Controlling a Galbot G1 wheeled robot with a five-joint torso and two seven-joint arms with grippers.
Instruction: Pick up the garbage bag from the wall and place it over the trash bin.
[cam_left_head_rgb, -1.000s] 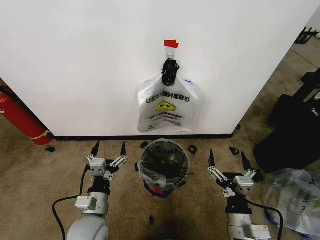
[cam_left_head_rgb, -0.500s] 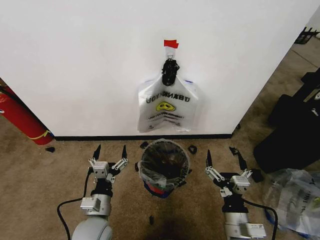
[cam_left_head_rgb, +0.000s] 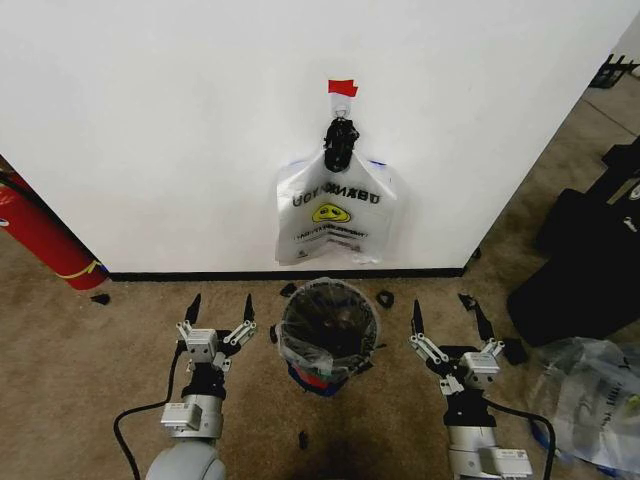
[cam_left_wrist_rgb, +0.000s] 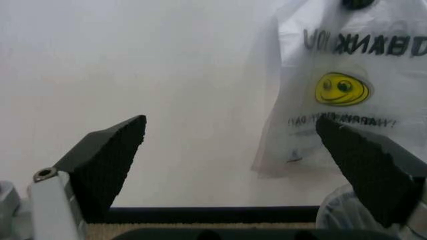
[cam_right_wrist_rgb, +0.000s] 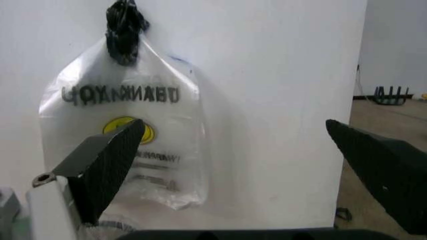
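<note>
The garbage bag (cam_left_head_rgb: 335, 215), thin white plastic with a yellow smiley face and mirrored black lettering, hangs on the white wall from a black hook under red tape. It also shows ahead of both wrist cameras as the garbage bag (cam_left_wrist_rgb: 347, 85) and the garbage bag (cam_right_wrist_rgb: 127, 130). The trash bin (cam_left_head_rgb: 328, 325), round, dark and see-through with a clear liner, stands on the carpet right below the bag. My left gripper (cam_left_head_rgb: 219, 306) is open, low on the bin's left. My right gripper (cam_left_head_rgb: 449, 313) is open, low on the bin's right. Both hold nothing.
A red fire extinguisher (cam_left_head_rgb: 35, 235) leans at the far left by the wall. A clear plastic sack (cam_left_head_rgb: 590, 395) lies on the floor at the right, with black cases (cam_left_head_rgb: 590, 260) behind it. Small black bits lie scattered on the carpet (cam_left_head_rgb: 70, 370) near the baseboard.
The left gripper has come down slightly over the last second, and the right gripper has shifted a little left. The bag and bin have not moved.
</note>
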